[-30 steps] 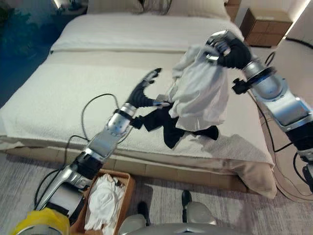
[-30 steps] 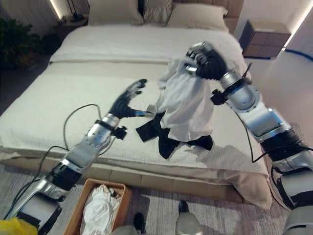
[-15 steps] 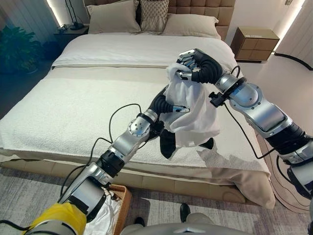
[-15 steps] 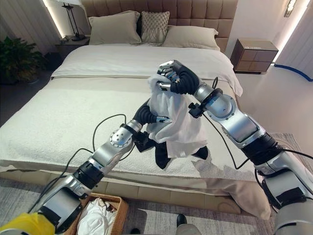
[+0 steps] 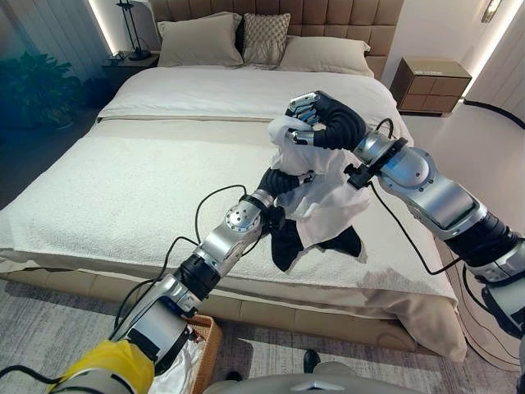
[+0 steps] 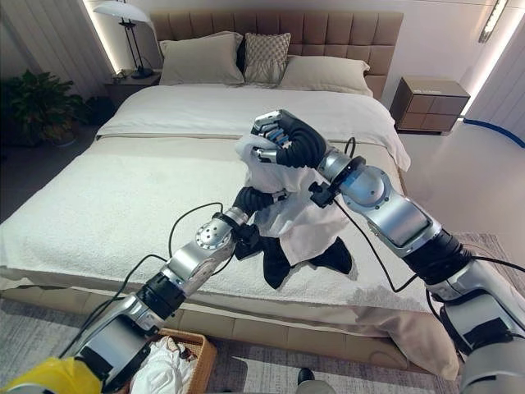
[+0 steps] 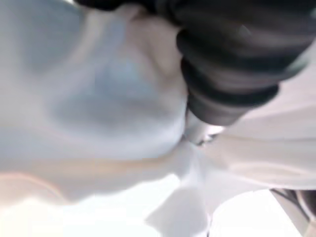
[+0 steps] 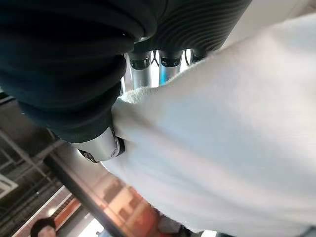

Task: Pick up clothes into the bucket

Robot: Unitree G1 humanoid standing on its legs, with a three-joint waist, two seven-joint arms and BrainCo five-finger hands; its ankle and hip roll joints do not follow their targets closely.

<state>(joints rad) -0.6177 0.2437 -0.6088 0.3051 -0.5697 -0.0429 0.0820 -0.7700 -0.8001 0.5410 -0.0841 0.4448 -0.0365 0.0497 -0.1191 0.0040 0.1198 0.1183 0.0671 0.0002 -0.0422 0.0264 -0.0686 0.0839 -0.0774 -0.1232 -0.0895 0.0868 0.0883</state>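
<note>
The soft white matt cloth garment [image 5: 328,193] hangs above a rough-textured cream bedspread [image 5: 123,180]; the brown woven wicker basket [image 6: 193,349] looks coarse.

Bed [image 6: 123,197] with three pillows [image 6: 195,59]; lamp [image 6: 123,16], plant [image 6: 33,107] left; nightstand [image 6: 431,103] right.

Warm light strips [image 6: 97,37] glow beside the headboard [image 6: 328,29]; the room is bright, the left wrist view blurred.
</note>
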